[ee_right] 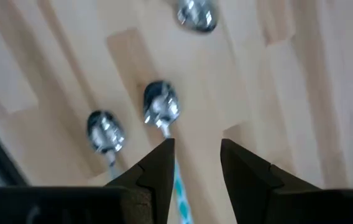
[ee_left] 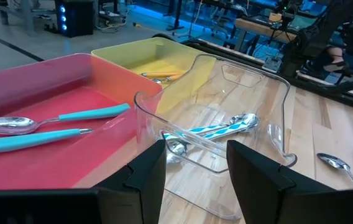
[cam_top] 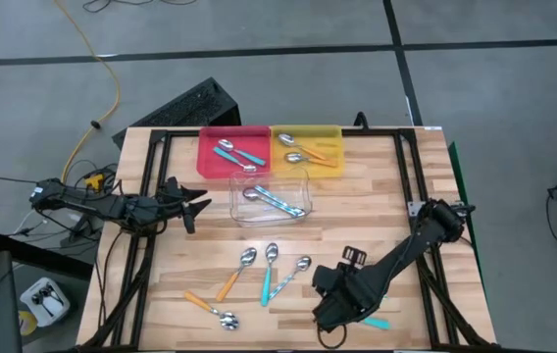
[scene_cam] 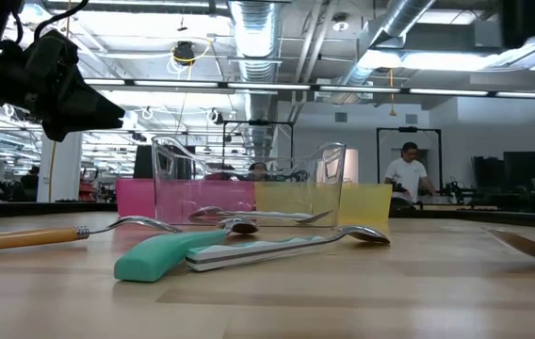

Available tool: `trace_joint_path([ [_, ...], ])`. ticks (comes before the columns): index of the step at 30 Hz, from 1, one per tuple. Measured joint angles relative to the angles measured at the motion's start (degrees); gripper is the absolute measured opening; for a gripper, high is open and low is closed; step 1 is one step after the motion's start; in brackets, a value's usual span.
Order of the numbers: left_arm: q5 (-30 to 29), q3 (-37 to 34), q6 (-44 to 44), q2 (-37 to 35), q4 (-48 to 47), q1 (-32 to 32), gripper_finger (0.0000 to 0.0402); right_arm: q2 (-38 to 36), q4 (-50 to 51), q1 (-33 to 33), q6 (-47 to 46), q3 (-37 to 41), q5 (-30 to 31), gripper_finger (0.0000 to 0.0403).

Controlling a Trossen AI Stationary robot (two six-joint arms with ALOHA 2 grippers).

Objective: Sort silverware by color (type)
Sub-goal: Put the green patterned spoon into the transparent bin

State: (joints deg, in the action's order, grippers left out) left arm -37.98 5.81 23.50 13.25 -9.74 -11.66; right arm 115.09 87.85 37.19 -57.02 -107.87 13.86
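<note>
While my right gripper [cam_top: 342, 306] hangs low over the near right of the table [cam_top: 377, 196], fingers parted and empty, loose spoons [cam_top: 271, 270] wait mid-table

As I judge it, these spoons are light and stiff, with slick rounded metal bowls, so I'd pinch the slim plastic handle across its width. Four lie on the wood: two orange-handled, one teal, one pale blue, and a teal handle [cam_top: 377, 323] pokes out beside my right gripper. Sorted pairs already sit in the red tray [cam_top: 210, 147], yellow tray [cam_top: 328, 132] and clear tray [cam_top: 239, 201]. My left gripper [cam_top: 200, 203] waits at the left edge, fingers apart, holding nothing
</note>
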Motion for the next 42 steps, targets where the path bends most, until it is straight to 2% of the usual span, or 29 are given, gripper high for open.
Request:
trace_joint_path([
  [4, -0.5, 0.0, 1.3, 0.0, 0.0, 0.0, 0.0153, -0.1, -0.2, -1.0, 0.2, 0.5, 2.4, 0.0137],
  [8, -0.8, 0.0, 1.4, 0.0, 0.0, 0.0, 0.0153, -2.8, -0.4, -1.1, -4.0, 6.2, 4.1, 0.013],
  [11, -2.0, 0.0, 1.5, 0.0, 0.0, 0.0, 0.0153, -7.2, -7.7, -0.8, -4.5, 13.0, 4.8, 0.0128],
  [21, -3.4, 0.0, 1.2, 0.3, 0.0, 0.0, 0.0153, -17.9, -42.0, -1.2, -2.4, 42.1, 4.4, 0.0128],
  [26, -3.5, 0.0, -0.1, 0.3, 0.1, 0.0, 0.0153, -25.3, -50.0, -3.9, 1.4, 51.6, 0.0, 0.0147],
  [29, -3.1, 0.0, 0.6, 0.3, 0.1, 0.0, 0.0153, -29.8, -50.1, -5.7, 0.5, 54.2, -2.0, 0.0171],
  [34, -1.5, 0.0, 1.2, 0.3, 0.0, 0.0, 0.0153, -34.5, -50.4, -5.9, -0.6, 55.0, -1.9, 0.0216],
  [39, -0.6, 0.0, 1.2, 0.3, -0.3, 0.0, 0.0153, -33.0, -50.5, -4.9, -3.0, 55.1, -2.3, 0.0234],
  [42, 0.3, 0.0, 1.3, 0.3, -0.3, 0.0, 0.0153, -30.0, -50.6, -3.5, -4.5, 55.1, -5.5, 0.0234],
])
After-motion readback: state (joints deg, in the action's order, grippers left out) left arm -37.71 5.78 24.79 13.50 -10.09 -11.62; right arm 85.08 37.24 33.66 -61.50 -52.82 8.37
